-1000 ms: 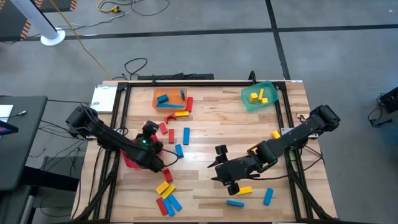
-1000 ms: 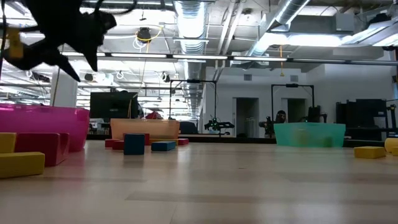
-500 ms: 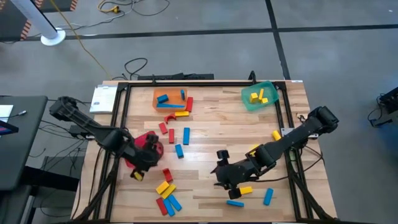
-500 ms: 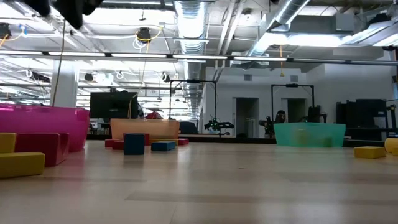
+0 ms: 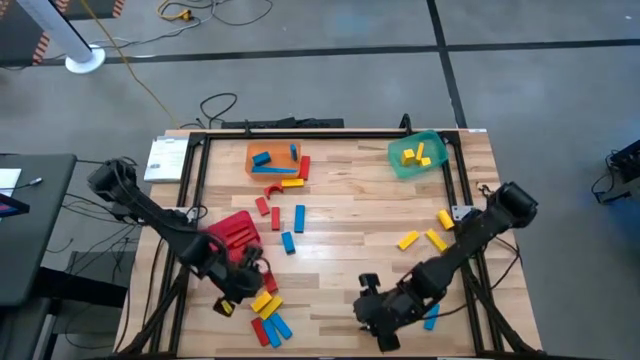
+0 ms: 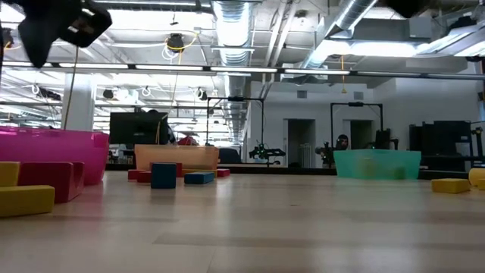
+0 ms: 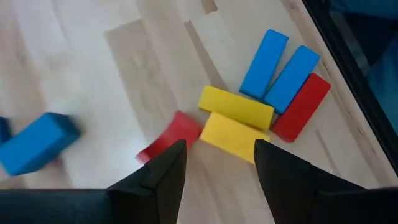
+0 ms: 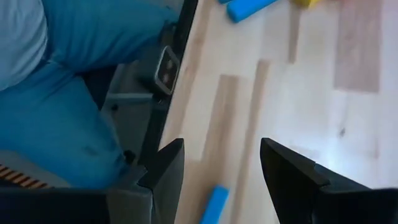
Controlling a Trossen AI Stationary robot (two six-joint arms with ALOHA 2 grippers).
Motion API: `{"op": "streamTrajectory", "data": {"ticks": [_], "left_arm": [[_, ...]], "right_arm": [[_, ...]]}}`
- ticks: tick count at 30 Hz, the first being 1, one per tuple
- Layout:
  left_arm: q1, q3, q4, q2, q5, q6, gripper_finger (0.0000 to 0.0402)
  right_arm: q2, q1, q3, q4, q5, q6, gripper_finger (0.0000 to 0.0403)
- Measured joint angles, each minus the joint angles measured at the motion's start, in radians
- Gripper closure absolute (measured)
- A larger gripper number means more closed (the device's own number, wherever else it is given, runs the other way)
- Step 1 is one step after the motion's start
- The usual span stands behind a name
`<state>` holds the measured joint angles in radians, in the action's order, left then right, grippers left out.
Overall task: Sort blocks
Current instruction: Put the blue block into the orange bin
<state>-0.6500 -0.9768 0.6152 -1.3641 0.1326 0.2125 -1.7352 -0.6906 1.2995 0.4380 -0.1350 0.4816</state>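
Observation:
The blocks are small red, blue and yellow bars. A cluster (image 5: 266, 312) lies by the table's near edge, and others (image 5: 283, 218) are scattered mid-table. Three yellow blocks (image 5: 430, 235) lie on the right, and a blue block (image 5: 431, 316) lies near the right arm. My left gripper (image 5: 236, 293) is open and hovers just left of the cluster. In its wrist view (image 7: 217, 163) a yellow block (image 7: 231, 135) and a red block (image 7: 171, 138) lie past the open fingers. My right gripper (image 5: 380, 316) is open and empty (image 8: 221, 167) over the near edge, with a blue block (image 8: 214, 205) beneath it.
The red bin (image 5: 232, 232) sits beside my left arm. At the far side, the orange bin (image 5: 272, 160) holds blue blocks and the green bin (image 5: 418, 155) holds yellow ones. A black frame (image 8: 168, 68) borders the table, with blue cloth (image 8: 62, 106) beyond the near edge.
My left gripper has moved from over the red bin toward the near edge, ending beside the block cluster. My right gripper has also moved toward the near edge, uncovering a yellow block mid-right and covering the yellow and blue blocks it was next to. No block has visibly moved.

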Motion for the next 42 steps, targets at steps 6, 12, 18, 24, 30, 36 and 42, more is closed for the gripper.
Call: {"op": "streamTrajectory", "data": {"ticks": [6,12,18,24,30,36,42], "left_arm": [[-0.049,0.000,-0.083,-0.110,-0.007,0.063,0.0217],[-0.064,0.000,-0.074,-0.175,-0.009,0.192,0.0217],[-0.088,0.000,-0.082,-0.194,-0.011,0.294,0.0217],[-0.090,0.000,-0.193,-0.193,-0.009,0.277,0.0217],[-0.090,0.000,-0.293,-0.193,0.087,0.167,0.0217],[-0.080,0.000,-0.348,-0.193,0.115,0.095,0.0217],[-0.043,0.000,-0.392,-0.193,0.118,0.043,0.0217]], "right_arm": [[-0.006,-0.062,0.000,0.002,-0.049,0.065,0.0180],[-0.006,-0.082,0.000,-0.001,-0.083,0.102,0.0180],[-0.006,-0.099,0.000,0.009,-0.098,0.134,0.0180],[-0.014,-0.127,-0.008,0.087,-0.098,0.263,0.0180],[-0.103,-0.172,-0.013,0.126,-0.072,0.341,0.0180],[-0.172,-0.208,-0.013,0.214,-0.070,0.443,0.0180],[-0.233,-0.213,-0.012,0.191,-0.062,0.449,0.0180]]}}
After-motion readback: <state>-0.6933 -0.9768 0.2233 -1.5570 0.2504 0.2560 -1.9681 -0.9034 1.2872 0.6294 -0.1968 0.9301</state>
